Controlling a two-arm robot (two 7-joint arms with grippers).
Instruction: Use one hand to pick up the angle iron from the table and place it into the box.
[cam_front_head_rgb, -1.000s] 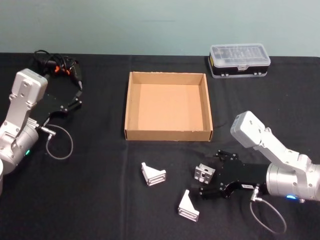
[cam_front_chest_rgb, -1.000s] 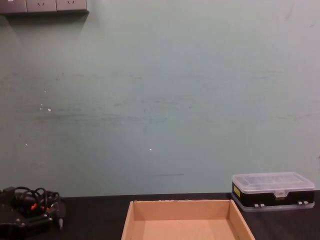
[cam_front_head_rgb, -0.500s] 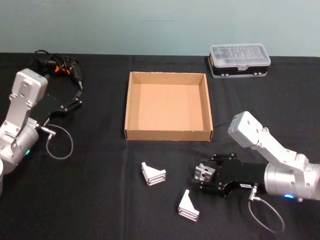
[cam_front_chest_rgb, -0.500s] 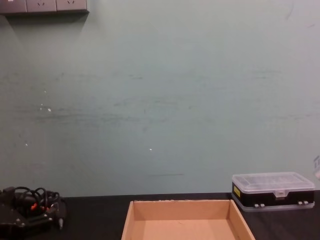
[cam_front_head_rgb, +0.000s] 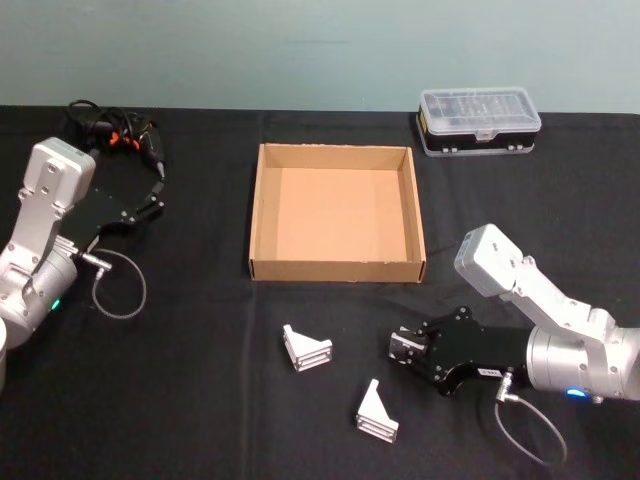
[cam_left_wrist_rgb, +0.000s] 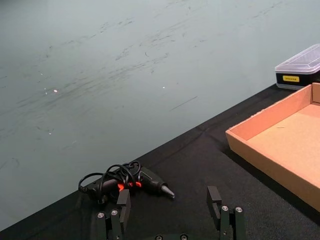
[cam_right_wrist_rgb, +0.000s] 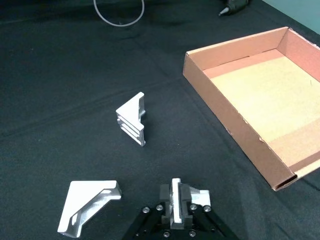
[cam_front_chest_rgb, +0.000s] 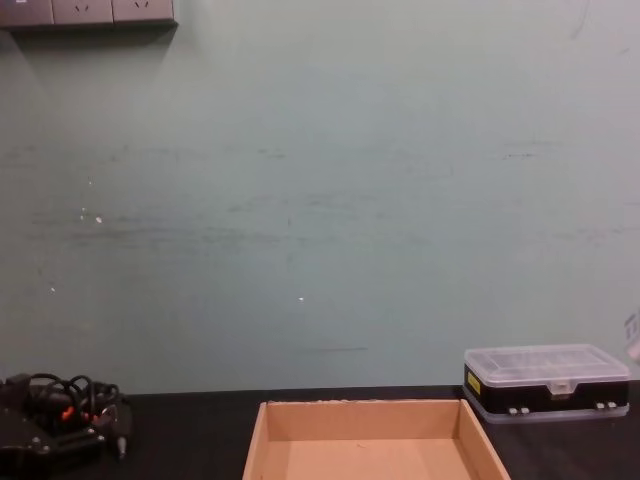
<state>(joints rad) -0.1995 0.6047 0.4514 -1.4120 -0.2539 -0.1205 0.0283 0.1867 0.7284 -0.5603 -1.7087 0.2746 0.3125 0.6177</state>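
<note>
1. So far, the right gripper (cam_front_head_rgb: 401, 347) is clenched on one angle iron (cam_right_wrist_rgb: 199, 196) at 5 o'clock of the box (cam_front_head_rgb: 336, 268), seemingly not yet lifted off the table (cam_front_head_rgb: 190, 390).
2. Box empty; lift, carry, release remain.
3. Left gripper (cam_left_wrist_rgb: 167, 214) idles, spread, at 9 o'clock.

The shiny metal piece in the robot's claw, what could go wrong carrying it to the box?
The right gripper holds the angle iron near its fingertips, so it might slip out when lifted. The box has its front wall in between; carried low, the piece could bump it. A second angle iron and a third angle iron lie close by and might get knocked. The left gripper sits idle at the left.
</note>
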